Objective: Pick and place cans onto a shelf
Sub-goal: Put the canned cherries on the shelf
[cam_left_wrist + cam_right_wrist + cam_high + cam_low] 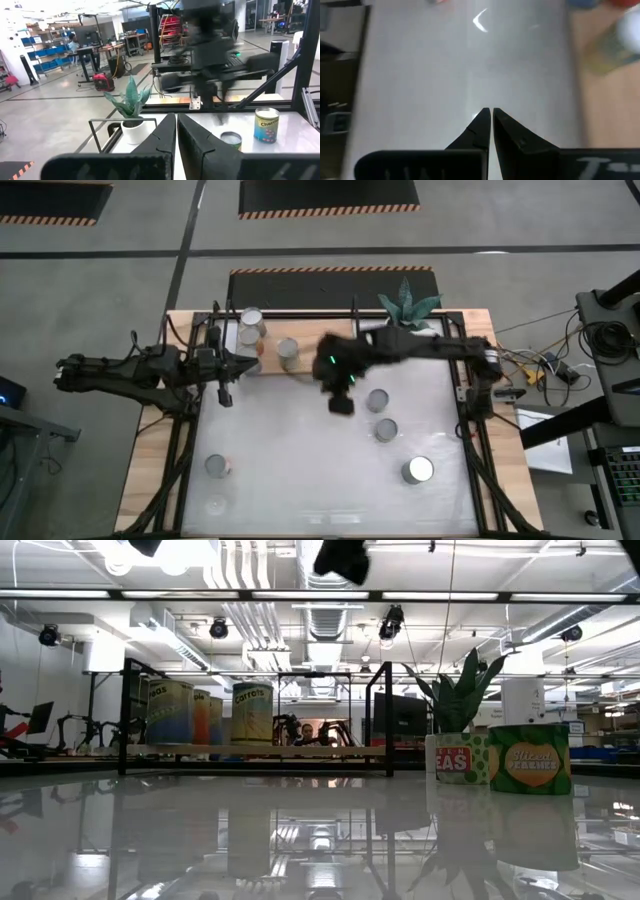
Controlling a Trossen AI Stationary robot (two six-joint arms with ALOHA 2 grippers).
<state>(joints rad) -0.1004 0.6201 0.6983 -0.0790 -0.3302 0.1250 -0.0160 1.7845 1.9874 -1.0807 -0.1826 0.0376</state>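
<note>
The wooden shelf (270, 343) in its black frame stands at the table's far edge. Four cans (252, 318) (250, 338) (288, 350) stand on its left part and also show in the low view (252, 712). Other cans stand on the white tabletop at the right (377, 400) (386, 430) (418, 470), and one at the near left (217, 466). My right gripper (342, 404) (491, 116) is shut and empty, high above the table's middle, pointing down. My left gripper (248, 363) (176, 125) is shut and empty beside the shelf's left cans, pointing toward the table's right.
A white pot with a spiky green plant (408, 308) stands at the far right, beside the shelf's right end. The shelf's black uprights (388, 720) stand at its corners. Black rails (470, 430) run along the table's left and right sides.
</note>
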